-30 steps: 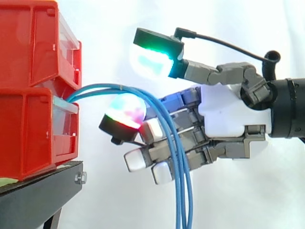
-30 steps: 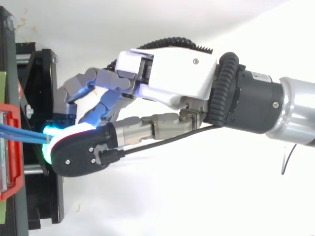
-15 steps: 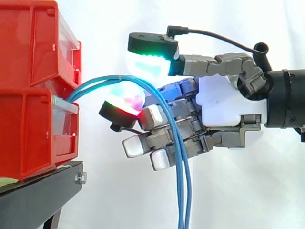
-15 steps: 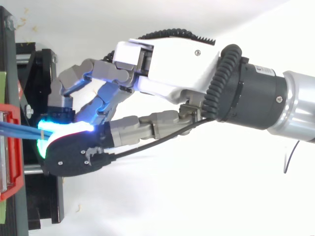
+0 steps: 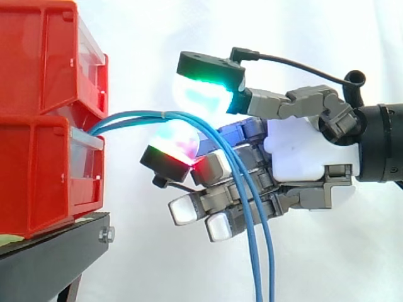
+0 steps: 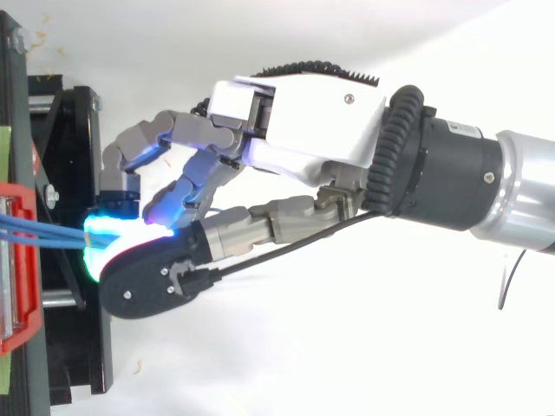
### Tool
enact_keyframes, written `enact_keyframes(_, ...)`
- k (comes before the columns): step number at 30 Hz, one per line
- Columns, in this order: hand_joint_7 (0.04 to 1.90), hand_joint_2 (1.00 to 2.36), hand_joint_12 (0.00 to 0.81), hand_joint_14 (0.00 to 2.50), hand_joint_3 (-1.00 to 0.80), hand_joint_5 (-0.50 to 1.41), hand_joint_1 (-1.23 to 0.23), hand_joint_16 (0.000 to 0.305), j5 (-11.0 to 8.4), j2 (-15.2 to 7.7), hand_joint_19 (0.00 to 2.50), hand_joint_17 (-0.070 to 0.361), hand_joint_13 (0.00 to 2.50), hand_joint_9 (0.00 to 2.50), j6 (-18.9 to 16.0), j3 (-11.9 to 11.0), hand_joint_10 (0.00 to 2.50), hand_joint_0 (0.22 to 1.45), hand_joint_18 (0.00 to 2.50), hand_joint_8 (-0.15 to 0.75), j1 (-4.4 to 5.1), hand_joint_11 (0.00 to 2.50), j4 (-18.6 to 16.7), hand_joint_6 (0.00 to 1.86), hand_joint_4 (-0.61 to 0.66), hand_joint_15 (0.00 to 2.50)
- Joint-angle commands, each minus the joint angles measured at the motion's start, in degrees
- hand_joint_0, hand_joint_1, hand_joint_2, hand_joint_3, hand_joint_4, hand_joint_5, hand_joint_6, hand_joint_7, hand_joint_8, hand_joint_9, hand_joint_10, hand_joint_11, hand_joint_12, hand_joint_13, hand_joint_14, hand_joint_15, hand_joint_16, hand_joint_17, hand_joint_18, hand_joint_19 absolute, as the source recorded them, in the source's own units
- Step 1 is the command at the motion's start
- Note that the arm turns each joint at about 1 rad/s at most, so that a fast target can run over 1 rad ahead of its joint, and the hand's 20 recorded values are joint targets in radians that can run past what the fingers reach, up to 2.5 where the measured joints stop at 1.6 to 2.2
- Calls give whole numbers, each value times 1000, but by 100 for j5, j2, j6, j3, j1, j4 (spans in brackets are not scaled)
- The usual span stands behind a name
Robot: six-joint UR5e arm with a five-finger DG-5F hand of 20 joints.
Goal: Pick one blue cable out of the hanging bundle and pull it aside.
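- White curtain [image 5: 315, 38] backs red bins [image 5: 44, 126] at left; blue cables [image 5: 145, 115] leave them, arch right and hang across the hand [image 5: 302, 151].
- We cannot tell whether it grips any.
- We judge picking is under way; next, isolate one strand, then draw it aside.

No legible text or markings

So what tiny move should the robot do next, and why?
Probably draw the hand slightly away from the red bin. The blue cables arch out of the bin and drape across the hand, lying close together, so a small pull should show whether one comes away alone.
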State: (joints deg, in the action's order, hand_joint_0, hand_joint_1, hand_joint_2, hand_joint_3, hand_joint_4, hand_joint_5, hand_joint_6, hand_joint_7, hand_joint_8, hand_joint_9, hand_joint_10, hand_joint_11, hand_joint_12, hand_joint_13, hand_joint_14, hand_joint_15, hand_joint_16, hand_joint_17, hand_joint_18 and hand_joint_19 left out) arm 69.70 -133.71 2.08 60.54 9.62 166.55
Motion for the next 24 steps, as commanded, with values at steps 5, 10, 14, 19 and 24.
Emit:
enact_keyframes(5, 1183, 1000, 399, 16, -500, -145, -348, 58, 8, -6, 562, 132, 882, 1105, -692, 239, 14, 500, 909, 385, 66, 1095, -61, 929, 193, 554)
enact_keyframes(10, 1189, 1003, 400, 18, -454, -149, -420, 58, -18, -6, 572, 130, 870, 1085, -771, 432, 16, 514, 888, 376, 110, 1081, -501, 927, 199, 547)
enact_keyframes(14, 1141, 1011, 385, 18, -361, -165, -593, 55, 8, -58, 565, 124, 863, 1055, -771, 441, 15, 549, 879, 359, 110, 1083, -685, 933, 196, 556)
enact_keyframes(19, 990, 1010, 378, 18, -372, -191, -632, 55, 8, -146, 544, 123, 849, 997, -780, 406, 15, 556, 880, 344, 119, 1059, -844, 916, 182, 548)
enact_keyframes(24, 841, 1004, 385, 16, -448, -192, -632, 57, 0, -146, 534, 128, 846, 969, -771, 371, 14, 517, 881, 351, 110, 1035, -844, 857, 202, 542)
